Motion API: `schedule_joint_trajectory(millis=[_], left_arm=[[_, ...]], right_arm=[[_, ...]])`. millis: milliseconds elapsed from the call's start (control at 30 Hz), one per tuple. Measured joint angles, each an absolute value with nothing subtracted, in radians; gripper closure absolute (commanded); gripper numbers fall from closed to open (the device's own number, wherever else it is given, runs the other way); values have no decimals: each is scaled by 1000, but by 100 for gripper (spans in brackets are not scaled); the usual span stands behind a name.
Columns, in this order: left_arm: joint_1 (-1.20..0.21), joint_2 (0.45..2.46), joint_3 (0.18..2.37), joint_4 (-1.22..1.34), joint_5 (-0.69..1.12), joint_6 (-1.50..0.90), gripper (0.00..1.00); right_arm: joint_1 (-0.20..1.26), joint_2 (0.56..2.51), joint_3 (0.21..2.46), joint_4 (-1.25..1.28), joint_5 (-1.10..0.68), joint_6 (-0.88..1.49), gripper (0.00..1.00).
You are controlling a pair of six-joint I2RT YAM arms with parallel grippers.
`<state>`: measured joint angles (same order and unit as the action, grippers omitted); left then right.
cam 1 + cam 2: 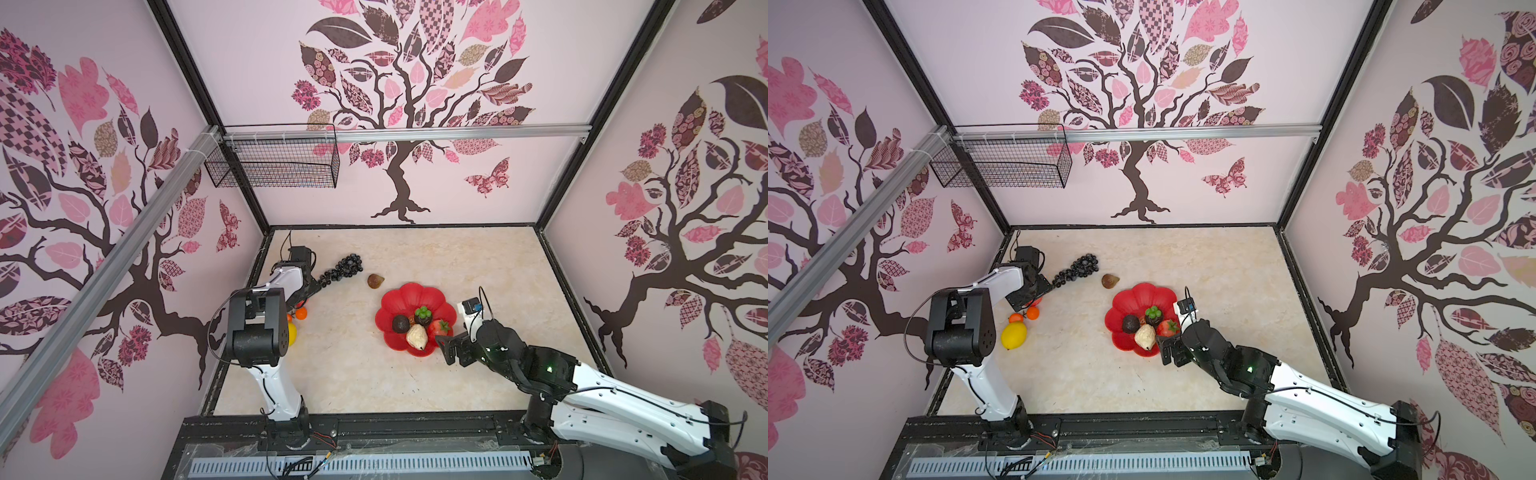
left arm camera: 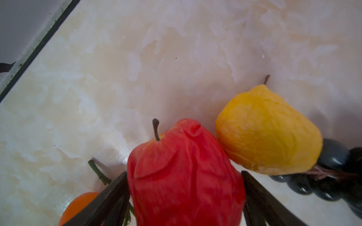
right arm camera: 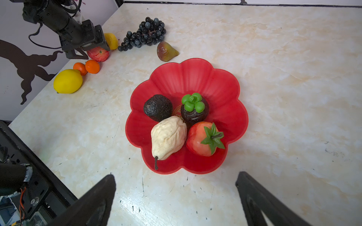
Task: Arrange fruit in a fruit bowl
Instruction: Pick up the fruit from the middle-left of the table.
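The left tool [image 2: 183, 174] stands spread wide astride the red apple [image 3: 98, 54], a finger close on either side. The apple sits on the table [image 3: 293, 97], and I'd judge it not yet squeezed. A small yellow pear [image 2: 268, 133] leans right against the apple beside one finger, with the grape bunch [image 3: 146, 32] just behind it. An orange [image 2: 78, 205] lies by the other finger. Closing here could send the pear rolling or snag a grape, and the apple's soft, wrinkled skin looks likely to slip.

The fruit bowl [image 3: 195, 78] lies well apart from this tool, right in front of the right tool [image 3: 176, 174], which hangs wide open and empty just off its rim. That half of the bowl is crowded with four fruits [image 3: 168, 137], so an apple dropped there might knock one out. The two arms could also meet over the rim.
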<state>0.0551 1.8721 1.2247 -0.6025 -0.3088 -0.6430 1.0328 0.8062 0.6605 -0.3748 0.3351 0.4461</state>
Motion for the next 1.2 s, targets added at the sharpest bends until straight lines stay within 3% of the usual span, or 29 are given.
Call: schedule_joint_trajectory(millis=[533, 900, 1200], left_arm=[[60, 1861, 1222, -567, -280, -628, 31], [47, 1743, 1155, -551, -258, -628, 33], [-80, 1530, 1059, -528, -282, -627, 34]], right_arm=[[1033, 827, 661, -370, 327, 447, 0], [1033, 835, 661, -369, 321, 450, 0], [1033, 835, 661, -378, 343, 451, 0]])
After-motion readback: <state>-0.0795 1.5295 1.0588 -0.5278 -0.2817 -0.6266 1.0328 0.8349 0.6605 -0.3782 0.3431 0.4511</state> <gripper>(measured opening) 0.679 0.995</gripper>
